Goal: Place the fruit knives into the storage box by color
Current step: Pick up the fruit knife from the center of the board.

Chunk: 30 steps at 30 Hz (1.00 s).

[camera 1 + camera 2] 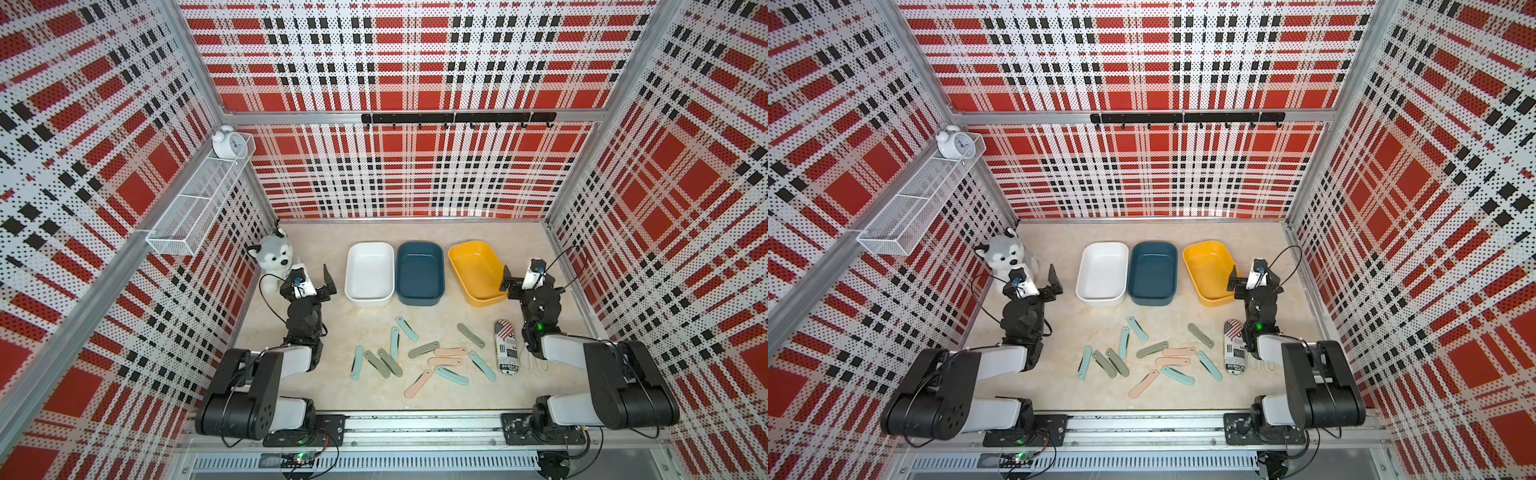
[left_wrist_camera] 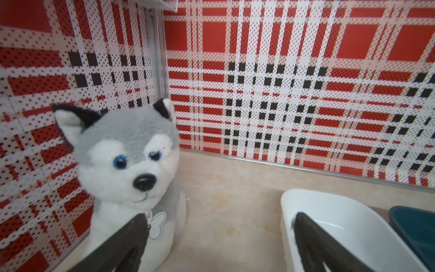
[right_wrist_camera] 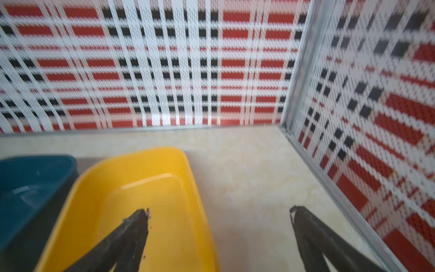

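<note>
Left arm (image 1: pixel 249 390) and right arm (image 1: pixel 623 382) rise from the near rail (image 1: pixel 415 422) on my screen: left gripper (image 2: pixel 219 217) gaping wide and empty beside the husky (image 2: pixel 122 164), right gripper (image 3: pixel 218 210) equally wide and empty at the yellow box (image 3: pixel 141 188) corner. Pink, grey-green and teal knives (image 1: pixel 424 350) lie scattered on the table (image 1: pixel 332 399) between the arms, short of the white box (image 1: pixel 369 270) and blue box (image 1: pixel 419 270)

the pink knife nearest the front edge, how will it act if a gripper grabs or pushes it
The pink knife lies flat on the table, so it likely won't roll, though its low edges may be hard to pinch. On that smooth table it would probably slide if pushed. It looks stiff and light.
</note>
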Tool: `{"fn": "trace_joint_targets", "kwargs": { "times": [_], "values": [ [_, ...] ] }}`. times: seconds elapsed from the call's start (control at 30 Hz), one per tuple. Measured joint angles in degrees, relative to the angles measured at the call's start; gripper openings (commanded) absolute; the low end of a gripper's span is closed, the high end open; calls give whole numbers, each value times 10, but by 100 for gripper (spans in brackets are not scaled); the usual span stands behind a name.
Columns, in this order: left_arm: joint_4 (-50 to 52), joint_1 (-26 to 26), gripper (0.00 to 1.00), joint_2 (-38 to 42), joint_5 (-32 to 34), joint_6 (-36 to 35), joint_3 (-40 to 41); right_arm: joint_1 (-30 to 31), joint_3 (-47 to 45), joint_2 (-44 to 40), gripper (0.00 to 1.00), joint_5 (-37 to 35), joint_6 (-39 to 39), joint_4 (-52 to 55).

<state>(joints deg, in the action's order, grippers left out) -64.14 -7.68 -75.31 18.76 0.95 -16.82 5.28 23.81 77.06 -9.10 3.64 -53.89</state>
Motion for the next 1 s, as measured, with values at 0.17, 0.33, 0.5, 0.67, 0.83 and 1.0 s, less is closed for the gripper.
{"fn": "trace_joint_targets", "kwargs": {
  "times": [0.17, 0.33, 0.5, 0.67, 0.83, 1.0],
  "values": [
    [199, -134, 98, 95, 96, 62, -113, 104, 148, -63, 98, -51, 57, 222],
    [412, -288, 98, 137, 173, 158, -186, 259, 177, -65, 100, -85, 104, 443],
    [599, -378, 98, 135, 183, 255, -205, 369, 187, -29, 100, -94, 163, 611],
    [703, -394, 98, 133, 132, 339, -184, 428, 228, 39, 100, -87, 215, 698],
    [747, -340, 98, 186, 63, 420, -114, 473, 263, 109, 79, -58, 220, 711],
    [762, -212, 98, 255, -9, 447, -76, 490, 322, 184, 67, -24, 207, 707]
  ]
}}
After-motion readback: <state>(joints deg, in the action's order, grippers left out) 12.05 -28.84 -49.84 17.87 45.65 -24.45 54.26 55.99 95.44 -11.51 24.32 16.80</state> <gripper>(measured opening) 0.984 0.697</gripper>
